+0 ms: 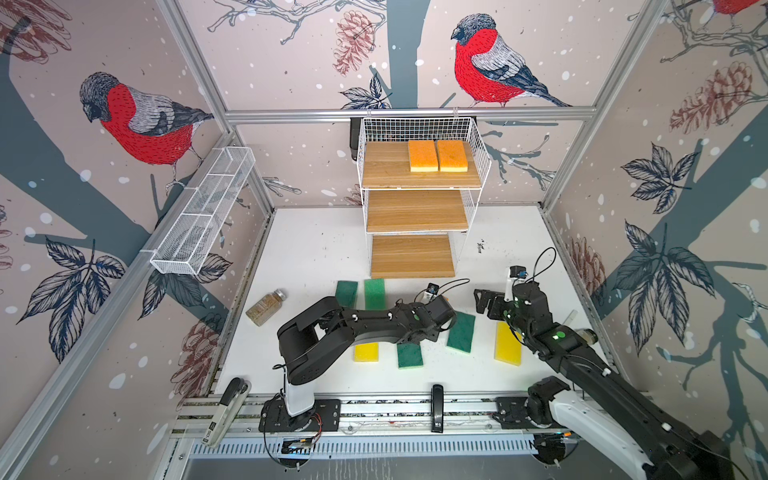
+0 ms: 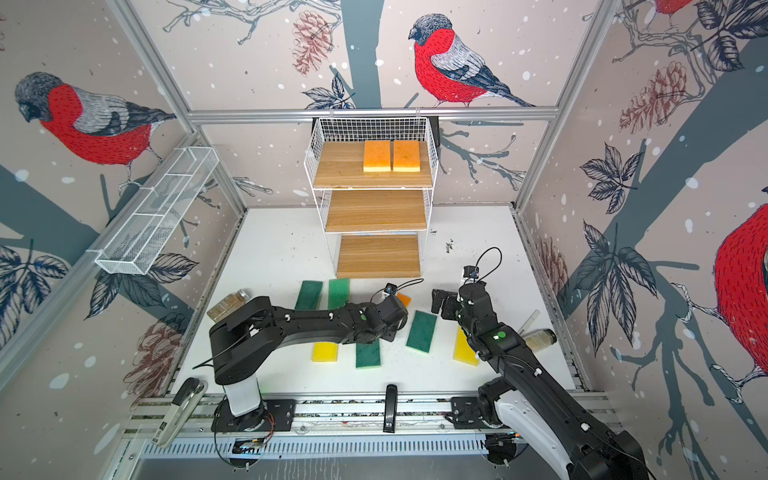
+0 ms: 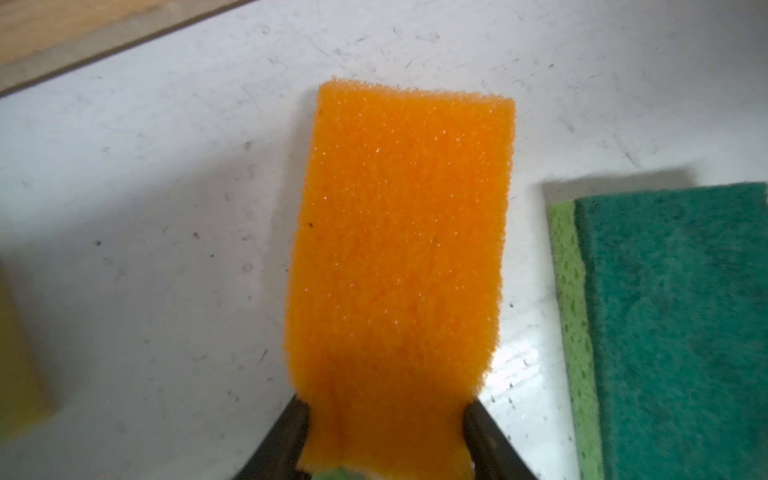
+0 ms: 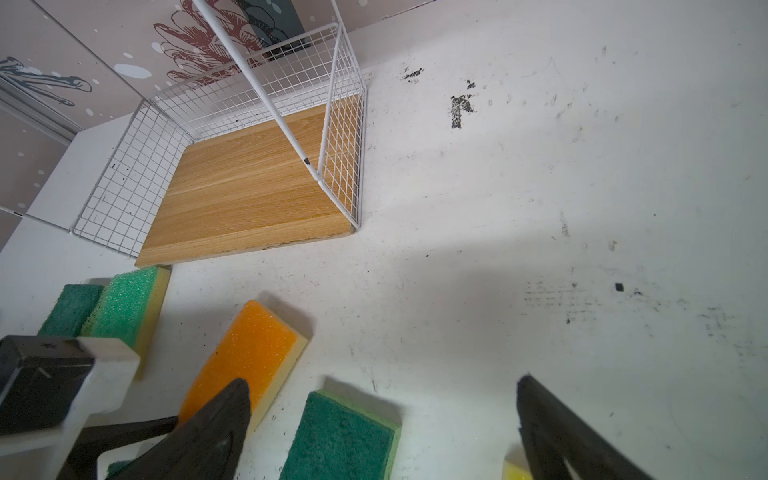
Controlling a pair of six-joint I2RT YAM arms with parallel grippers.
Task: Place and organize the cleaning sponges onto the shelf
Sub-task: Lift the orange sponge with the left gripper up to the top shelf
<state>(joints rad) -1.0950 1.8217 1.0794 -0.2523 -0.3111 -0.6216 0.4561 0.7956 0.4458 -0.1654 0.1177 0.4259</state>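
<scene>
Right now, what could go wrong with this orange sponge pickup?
The left gripper pinches the orange sponge only at one end, so the soft foam may sag or slip when lifted. The open right gripper hovers close by, so the arms could bump on the way to the shelf.

The shelf (image 1: 415,210) is set at the back of the table (image 1: 316,249); two sponges (image 1: 423,155) are laid side by side on its top board (image 1: 384,166), toward the right. Before it a middle sponge (image 2: 404,298) is laid, six other sponges (image 1: 461,331) are spread around that, and a jar (image 1: 266,308) is laid farthest left.
</scene>
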